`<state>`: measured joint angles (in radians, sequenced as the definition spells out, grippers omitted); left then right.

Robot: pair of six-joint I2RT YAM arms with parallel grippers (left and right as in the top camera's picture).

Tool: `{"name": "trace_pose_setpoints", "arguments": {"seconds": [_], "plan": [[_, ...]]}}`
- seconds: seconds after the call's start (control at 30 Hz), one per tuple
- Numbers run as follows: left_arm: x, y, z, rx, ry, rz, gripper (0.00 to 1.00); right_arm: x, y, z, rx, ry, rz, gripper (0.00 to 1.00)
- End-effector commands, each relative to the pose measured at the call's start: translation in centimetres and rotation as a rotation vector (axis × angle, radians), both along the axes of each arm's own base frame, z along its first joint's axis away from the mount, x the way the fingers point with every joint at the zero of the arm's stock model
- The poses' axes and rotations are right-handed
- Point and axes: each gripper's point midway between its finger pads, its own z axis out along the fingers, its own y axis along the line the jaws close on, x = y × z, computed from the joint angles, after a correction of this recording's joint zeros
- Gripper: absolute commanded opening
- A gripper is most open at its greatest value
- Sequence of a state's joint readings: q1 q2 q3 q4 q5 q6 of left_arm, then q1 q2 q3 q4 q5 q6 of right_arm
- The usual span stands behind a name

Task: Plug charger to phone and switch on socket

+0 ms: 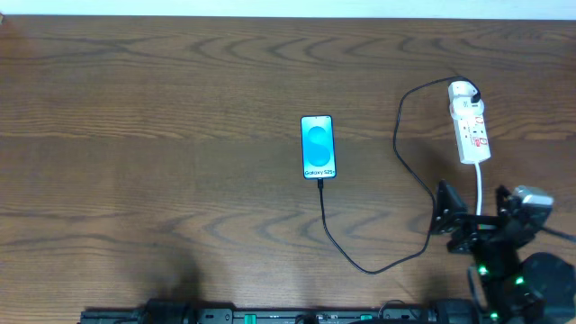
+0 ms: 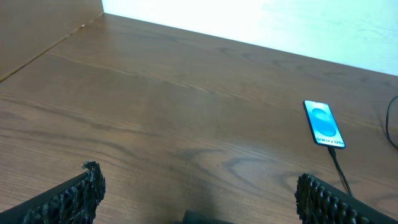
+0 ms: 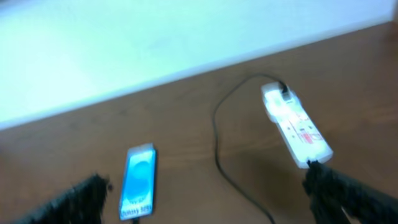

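The phone [image 1: 318, 147] lies flat mid-table, blue screen lit. The black charger cable [image 1: 360, 261] runs from the phone's near end, where its connector sits at the port, in a loop up to the white power strip socket [image 1: 469, 121] at the right. My right gripper [image 1: 477, 216] is open and empty, hovering just in front of the socket's near end. My left gripper [image 2: 196, 196] is open and empty, raised at the front left. The phone [image 2: 323, 123] and cable [image 2: 339, 168] show in the left wrist view. The right wrist view shows phone [image 3: 138, 180], cable [image 3: 219, 149] and socket [image 3: 295, 124].
The socket's white cord [image 1: 483, 189] runs toward my right arm. A pale wall [image 2: 249, 18] bounds the table's far edge. The brown wooden table [image 1: 144, 135] stretches left of the phone.
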<state>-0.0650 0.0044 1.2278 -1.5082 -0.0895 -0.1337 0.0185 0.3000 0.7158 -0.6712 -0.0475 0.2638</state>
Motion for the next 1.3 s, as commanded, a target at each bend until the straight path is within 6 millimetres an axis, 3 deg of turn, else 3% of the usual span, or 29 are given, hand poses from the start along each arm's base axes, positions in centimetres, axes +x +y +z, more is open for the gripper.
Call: {"name": "trace_pose_setpoints", "arguments": {"seconds": [0.0, 0.4, 0.63, 1.17, 1.27], "plan": [[0.0, 0.3, 0.0, 0.001, -0.003, 0.022, 0.99, 0.2, 1.3, -1.7, -0.03, -0.072, 0.073, 0.99], [0.0, 0.3, 0.0, 0.001, -0.003, 0.022, 0.99, 1.9, 1.6, -4.9, -0.123, -0.278, 0.089, 0.99], [0.0, 0.3, 0.0, 0.001, -0.003, 0.022, 0.99, 3.4, 0.6, -7.2, -0.139, -0.331, 0.044, 0.99], [0.0, 0.3, 0.0, 0.002, -0.003, 0.022, 0.99, 4.0, -3.5, -12.8, -0.158, -0.176, -0.12, 0.99], [0.0, 0.3, 0.0, 0.001, -0.003, 0.022, 0.99, 4.0, -3.6, -12.7, -0.211, -0.178, -0.118, 0.99]]}}
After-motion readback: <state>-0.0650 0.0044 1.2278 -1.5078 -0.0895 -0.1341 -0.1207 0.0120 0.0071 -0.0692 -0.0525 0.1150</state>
